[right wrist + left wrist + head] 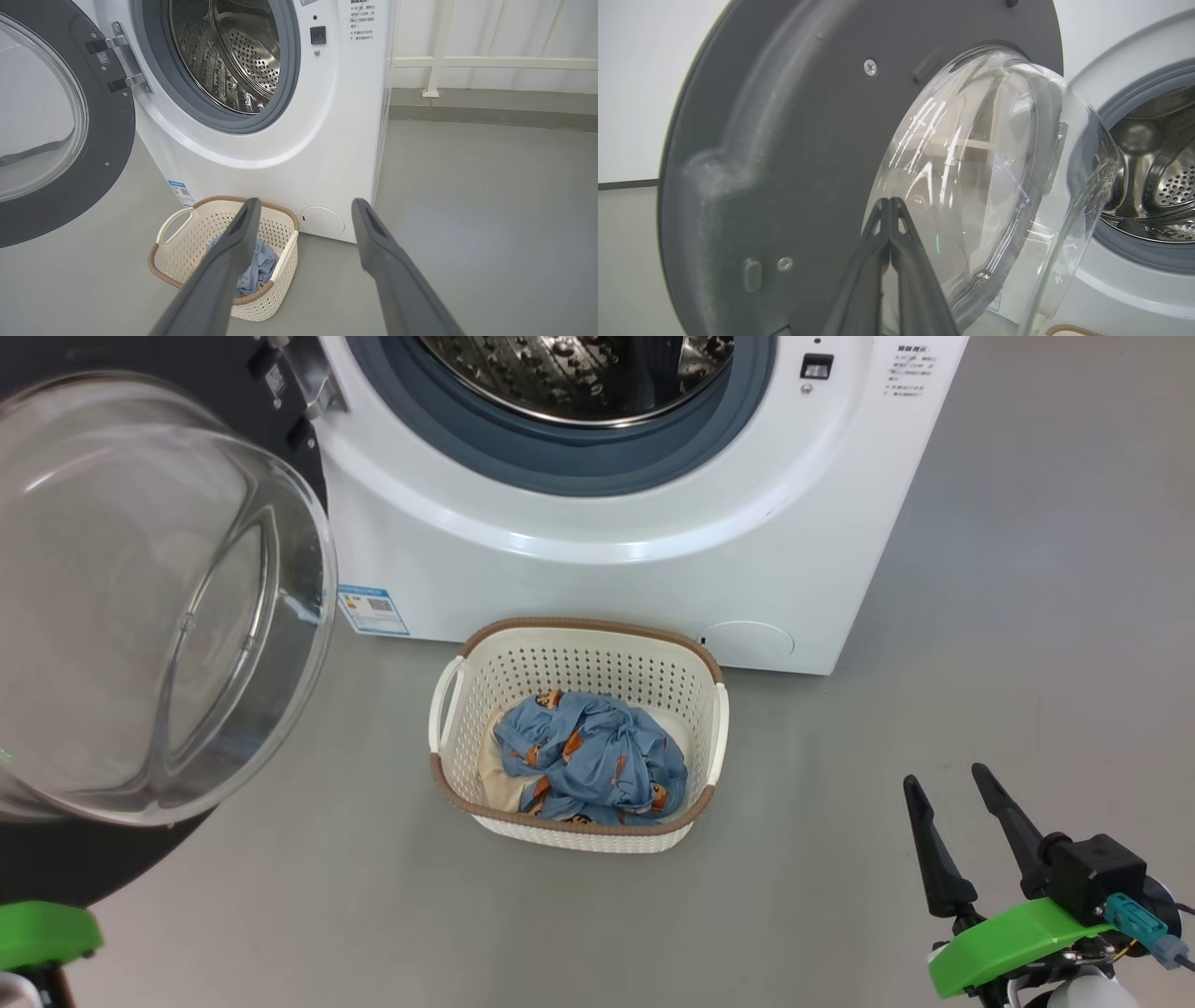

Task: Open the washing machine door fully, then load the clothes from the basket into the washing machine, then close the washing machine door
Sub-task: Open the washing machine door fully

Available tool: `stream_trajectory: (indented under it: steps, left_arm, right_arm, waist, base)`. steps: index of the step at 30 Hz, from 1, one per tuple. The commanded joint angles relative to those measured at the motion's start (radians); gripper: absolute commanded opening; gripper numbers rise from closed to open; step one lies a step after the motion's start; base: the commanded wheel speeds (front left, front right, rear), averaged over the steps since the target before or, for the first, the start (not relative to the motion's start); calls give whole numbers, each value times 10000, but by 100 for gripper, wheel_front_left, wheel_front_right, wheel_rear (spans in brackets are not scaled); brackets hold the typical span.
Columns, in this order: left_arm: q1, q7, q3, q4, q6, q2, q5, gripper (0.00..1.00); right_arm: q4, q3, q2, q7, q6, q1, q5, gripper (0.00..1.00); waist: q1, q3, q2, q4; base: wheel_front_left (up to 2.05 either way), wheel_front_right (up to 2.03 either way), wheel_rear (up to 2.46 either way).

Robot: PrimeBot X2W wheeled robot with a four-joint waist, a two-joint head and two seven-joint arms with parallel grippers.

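The washing machine (pixel 597 569) stands with its steel drum (pixel 579 373) exposed. Its door (pixel 140 607) hangs swung out to the left, the clear glass bowl bulging toward me. In the left wrist view the door's dark inner face (pixel 784 163) is close ahead, and my left gripper (pixel 890 201) is shut, empty, tips just before the glass. The basket (pixel 579 644) sits on the floor in front of the machine, holding the light blue clothes (pixel 597 756) with a cream piece beneath. My right gripper (pixel 943 779) stands open at the lower right, apart from the basket (pixel 182 224).
Grey floor (pixel 1027 663) spreads to the right of the machine and around the basket. A white rail (pixel 490 63) and wall run behind on the right. A blue label sticker (pixel 373 609) marks the machine's lower left front.
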Motion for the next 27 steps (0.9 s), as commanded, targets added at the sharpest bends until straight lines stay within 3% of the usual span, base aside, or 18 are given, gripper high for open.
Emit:
stream_trajectory:
  steps: [1,4,7,9,11,13,27]
  left_arm:
    - [161,-51,164,-519,-105,194,230,0]
    - [552,-51,-238,-1366,-198,-235,607,0]
    - [903,-51,-674,-1905,-186,-445,728,23]
    - [1051,-51,-862,-2054,-177,-483,773,27]
    - [1364,-51,-1259,-2306,-164,-528,821,47]
    - [1609,-51,-1661,-2476,-127,-550,851,99]
    - [2985,-51,-3306,-2764,203,-567,660,100]
  right_arm:
    - [-172,243,13,-84,16,-206,28,100]
    - [-122,279,60,-111,16,-179,-11,100]
    - [-55,275,99,-131,16,-149,-8,100]
    - [-33,289,117,-136,16,-139,-3,100]
    - [-1,290,157,-146,16,-107,-2,100]
    - [31,274,191,-154,16,-69,-2,100]
    - [-401,382,400,-176,16,260,-41,100]
  waist:
    - [0,-108,-1,-32]
    - [0,-270,-1,-125]
    - [0,-421,-1,-234]
    - [0,-468,-1,-285]
    - [0,-563,-1,-384]
    - [0,-654,-1,-492]
    - [0,-1186,-1,-1528]
  base:
    - [0,0,0]
    - [0,0,0]
    - [0,0,0]
    - [0,0,0]
    - [0,0,0]
    - [0,0,0]
    - [0,0,0]
